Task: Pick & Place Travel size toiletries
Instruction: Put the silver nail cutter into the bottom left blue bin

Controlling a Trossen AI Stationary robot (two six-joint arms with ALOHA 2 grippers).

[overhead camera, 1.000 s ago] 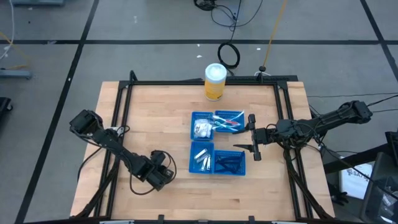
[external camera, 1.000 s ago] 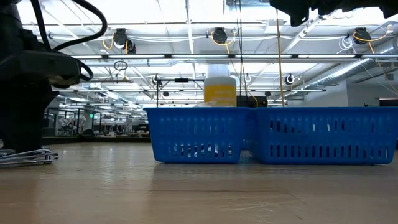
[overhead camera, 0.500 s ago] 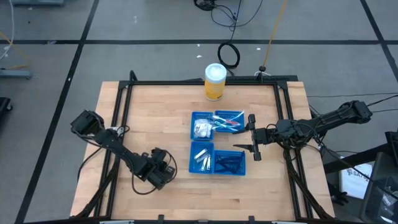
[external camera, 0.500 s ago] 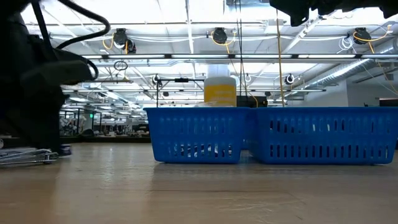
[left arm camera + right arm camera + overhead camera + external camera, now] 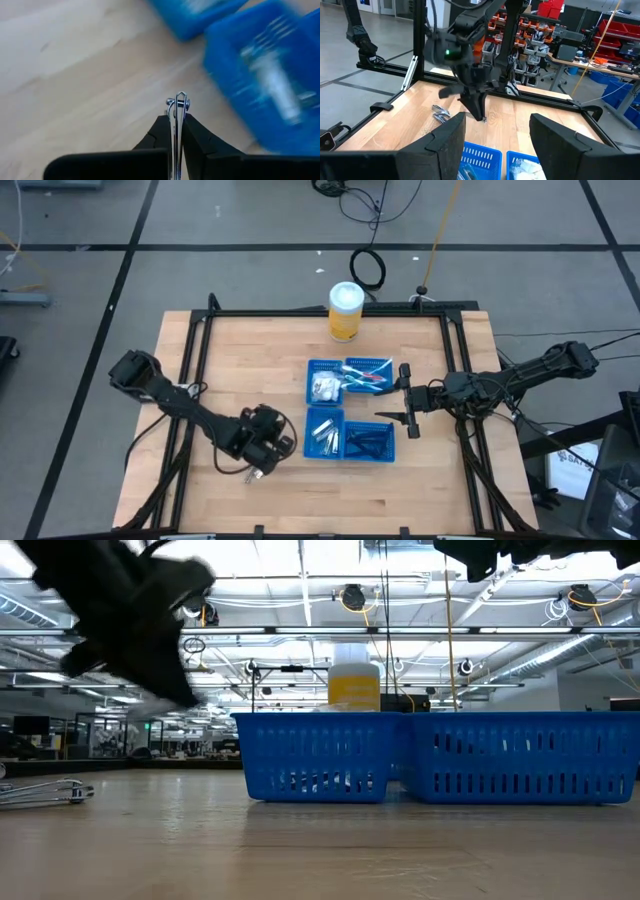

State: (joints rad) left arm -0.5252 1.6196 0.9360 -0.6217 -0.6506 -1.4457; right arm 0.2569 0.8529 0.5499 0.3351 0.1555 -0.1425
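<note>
My left gripper (image 5: 284, 444) is above the table just left of the four blue mesh trays and is shut on a thin silvery nail clipper (image 5: 177, 103). The right wrist view shows it pointing down (image 5: 482, 114). More silvery clippers (image 5: 45, 790) lie flat on the wood left of the trays, also seen in the right wrist view (image 5: 440, 114). The trays hold white packets (image 5: 323, 387), toothbrushes (image 5: 368, 373), silvery nail clippers and dark sticks (image 5: 369, 442). My right gripper (image 5: 404, 395) hangs open, right of the trays. My left gripper pinches the nail clipper between its two fingers, the flat sides against the pads. The clipper's pivot end (image 5: 178, 101) sticks out past the fingertips. The fingers come from above, slanting down toward the trays. The clipper is lifted clear of the table.
A tall yellow canister with a white lid (image 5: 345, 312) stands at the far edge behind the trays. A black frame (image 5: 300, 313) runs around the table. Bare wood (image 5: 240, 370) lies left of the trays and along the near edge.
My left gripper has risen from the table near the lying clippers and swung toward the table's right, up to the trays, tipping as it went. It carries one clipper lifted clear. The right arm has kept still.
</note>
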